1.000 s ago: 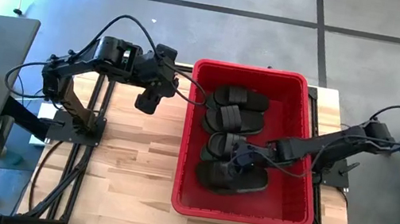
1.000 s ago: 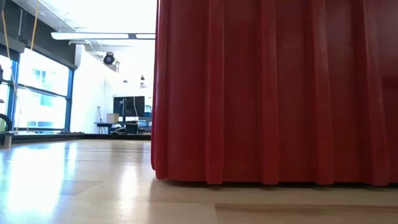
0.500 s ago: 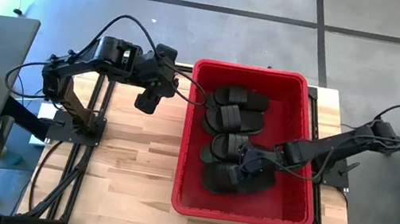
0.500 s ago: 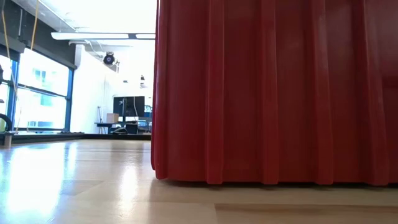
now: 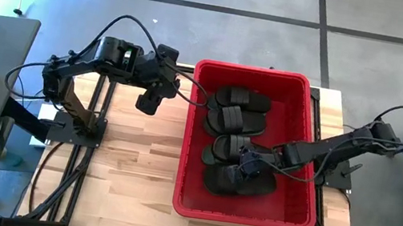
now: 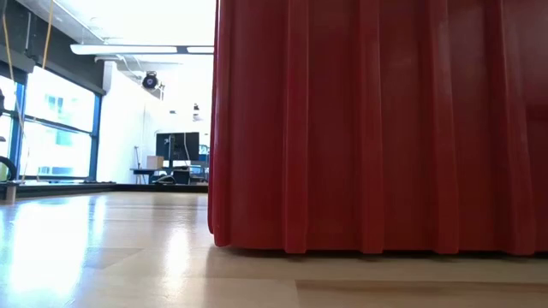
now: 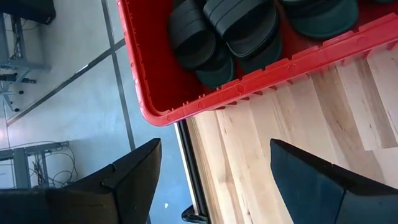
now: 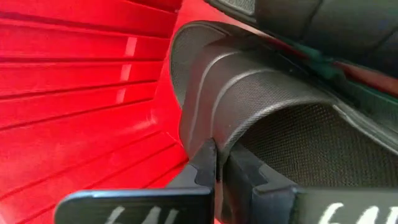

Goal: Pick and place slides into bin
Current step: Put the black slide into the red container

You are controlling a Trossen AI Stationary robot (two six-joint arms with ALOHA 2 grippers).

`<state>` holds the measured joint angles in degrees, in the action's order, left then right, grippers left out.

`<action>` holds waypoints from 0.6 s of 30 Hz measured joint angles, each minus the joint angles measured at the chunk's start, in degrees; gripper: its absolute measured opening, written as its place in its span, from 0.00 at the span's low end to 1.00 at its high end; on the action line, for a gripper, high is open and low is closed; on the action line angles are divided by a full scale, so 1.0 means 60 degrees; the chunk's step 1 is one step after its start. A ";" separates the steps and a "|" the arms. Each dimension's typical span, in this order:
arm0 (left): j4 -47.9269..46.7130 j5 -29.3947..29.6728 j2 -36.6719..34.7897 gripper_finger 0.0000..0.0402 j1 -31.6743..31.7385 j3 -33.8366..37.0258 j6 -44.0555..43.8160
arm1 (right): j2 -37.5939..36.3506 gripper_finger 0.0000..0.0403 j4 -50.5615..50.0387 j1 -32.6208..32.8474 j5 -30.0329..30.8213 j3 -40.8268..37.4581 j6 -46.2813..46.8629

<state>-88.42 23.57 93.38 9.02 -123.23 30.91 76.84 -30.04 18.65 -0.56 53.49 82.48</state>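
Overhead, the red bin point(image 5: 304, 154) is seen standing on the wooden table point(image 5: 127, 174), toward its right half. Several dark slides point(image 5: 238, 111) are piled inside it, lying along the bin's middle. The right gripper point(image 5: 249, 163) is reached down into the bin from the right side, its fingers pressed together on the strap of one slide point(image 5: 239, 180) in the nearer part of the pile. The left gripper point(image 5: 148, 101) is held above the table just beside the bin's left wall, carrying nothing.

At table height, only the bin's ribbed red wall point(image 6: 377, 128) is shown, filling most of the frame, with bare tabletop point(image 6: 103, 248) before it. Neither gripper is seen here.

From the left wrist, the two dark fingers point(image 7: 134, 171) are seen spread wide with nothing between them. Beyond them the bin's rolled rim point(image 7: 249, 87) and a corner are shown, with slides point(image 7: 239, 28) resting inside.

From the right wrist, the fingers point(image 8: 208, 168) are seen closed tight, pinching the edge of a black textured strap point(image 8: 261, 93). The bin's red inner wall point(image 8: 74, 74) is directly behind.
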 joint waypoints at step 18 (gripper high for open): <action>0.0000 -0.0004 0.0000 0.70 0.0000 0.0000 -0.0212 | 0.0004 0.26 0.0118 -0.0039 0.0058 0.0000 -0.0225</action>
<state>-88.42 23.55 93.38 9.02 -123.23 29.64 76.86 -29.33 18.41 -0.22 53.49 81.13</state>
